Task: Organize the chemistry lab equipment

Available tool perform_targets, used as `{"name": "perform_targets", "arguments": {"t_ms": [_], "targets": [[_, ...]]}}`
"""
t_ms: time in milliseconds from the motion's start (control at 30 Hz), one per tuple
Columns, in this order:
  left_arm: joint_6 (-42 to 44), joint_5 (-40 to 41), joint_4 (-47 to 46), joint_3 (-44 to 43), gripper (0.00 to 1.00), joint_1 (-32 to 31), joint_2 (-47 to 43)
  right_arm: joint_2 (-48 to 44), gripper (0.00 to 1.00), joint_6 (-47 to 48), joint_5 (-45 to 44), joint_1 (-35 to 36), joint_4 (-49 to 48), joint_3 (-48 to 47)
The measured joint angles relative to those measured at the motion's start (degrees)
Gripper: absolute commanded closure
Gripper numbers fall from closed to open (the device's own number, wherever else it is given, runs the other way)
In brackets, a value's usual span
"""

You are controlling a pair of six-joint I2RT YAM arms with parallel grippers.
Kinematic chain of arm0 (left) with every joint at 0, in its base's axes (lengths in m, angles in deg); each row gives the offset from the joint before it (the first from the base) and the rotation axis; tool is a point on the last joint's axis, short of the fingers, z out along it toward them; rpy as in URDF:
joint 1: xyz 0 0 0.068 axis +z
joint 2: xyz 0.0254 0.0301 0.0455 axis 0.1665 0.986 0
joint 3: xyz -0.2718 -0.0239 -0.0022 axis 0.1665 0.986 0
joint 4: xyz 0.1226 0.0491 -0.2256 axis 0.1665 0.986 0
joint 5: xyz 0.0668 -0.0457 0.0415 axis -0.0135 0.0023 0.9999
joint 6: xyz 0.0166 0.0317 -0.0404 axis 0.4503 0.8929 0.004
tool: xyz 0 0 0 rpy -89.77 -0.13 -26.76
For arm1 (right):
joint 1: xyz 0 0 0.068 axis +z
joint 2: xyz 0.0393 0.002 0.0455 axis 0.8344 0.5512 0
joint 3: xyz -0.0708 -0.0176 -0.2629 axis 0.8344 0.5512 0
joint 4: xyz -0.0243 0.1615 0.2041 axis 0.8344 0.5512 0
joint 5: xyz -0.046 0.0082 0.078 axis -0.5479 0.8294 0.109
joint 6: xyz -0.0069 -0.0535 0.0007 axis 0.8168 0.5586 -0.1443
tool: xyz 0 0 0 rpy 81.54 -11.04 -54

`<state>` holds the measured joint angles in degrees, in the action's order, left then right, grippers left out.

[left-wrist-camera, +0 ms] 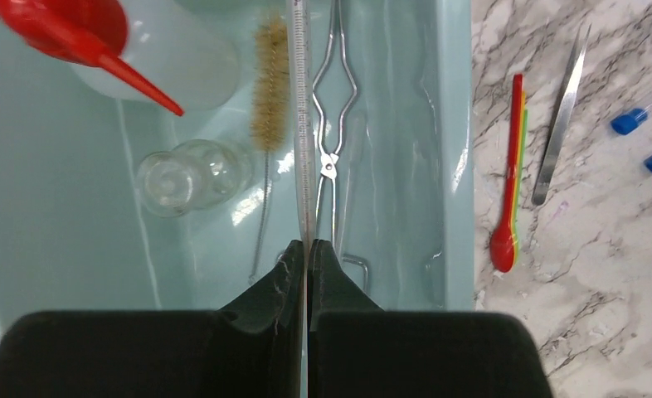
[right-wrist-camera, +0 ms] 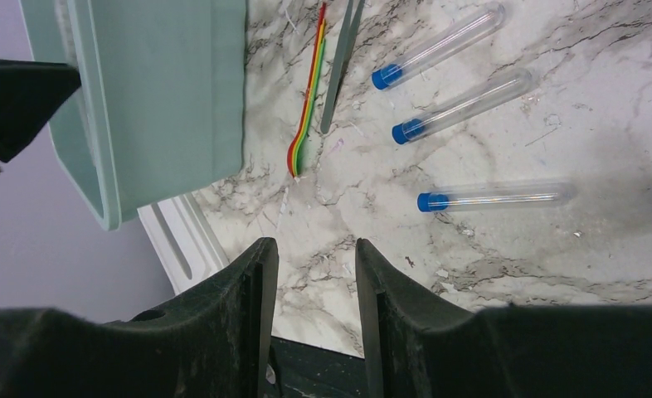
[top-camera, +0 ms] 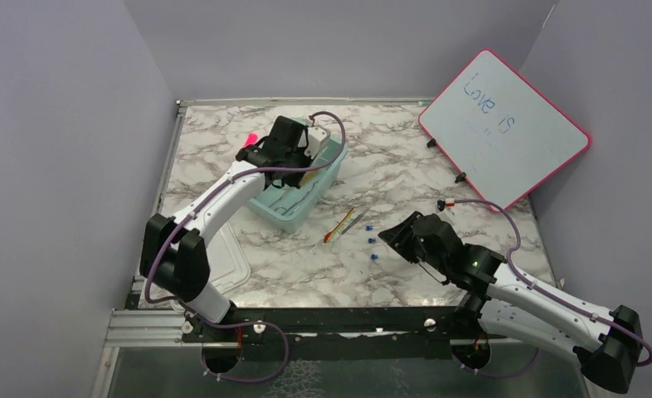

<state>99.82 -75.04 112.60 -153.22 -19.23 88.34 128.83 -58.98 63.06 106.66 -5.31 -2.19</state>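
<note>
thin clear rod, fine tick marks

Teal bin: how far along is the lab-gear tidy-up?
Done: red-spouted bottle, brush, tongs and glass flask lie in the bin. In hand: left gripper shut on the thin clear rod above it. Left: coloured spoons, tweezers and three blue-capped tubes on the marble; right gripper open, empty.

Top edge crops the thin clear rod.
</note>
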Motion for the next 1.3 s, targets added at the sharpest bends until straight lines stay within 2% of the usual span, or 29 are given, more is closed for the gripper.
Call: {"name": "perform_targets", "arguments": {"t_ms": [167,500,633,833,1133,1300], "targets": [[1.9,-3.58,1.09,-0.09,0.95,0.61,6.56,0.0,0.56,-0.02,0.02,0.0,0.09,0.0],[2.34,-3.74,1.73,-0.96,0.72,0.63,11.56,-0.33,0.56,-0.07,0.04,0.0,0.13,0.0],[1.97,-3.56,1.9,-2.4,0.67,0.63,11.43,-0.31,0.56,-0.04,0.04,0.0,0.13,0.0],[0.68,-3.76,2.05,-3.06,0.65,0.63,7.39,-0.31,0.56,-0.04,0.09,0.0,0.55,-0.15],[-4.81,-8.44,1.27,-5.97,0.54,0.02,-3.82,-2.08,0.56,-0.04,0.09,0.0,3.41,-0.22],[-7.89,-10.29,-0.31,-4.44,0.54,-6.8,-7.85,-4.2,0.56,-0.24,0.13,0.0,3.48,1.09]]}}
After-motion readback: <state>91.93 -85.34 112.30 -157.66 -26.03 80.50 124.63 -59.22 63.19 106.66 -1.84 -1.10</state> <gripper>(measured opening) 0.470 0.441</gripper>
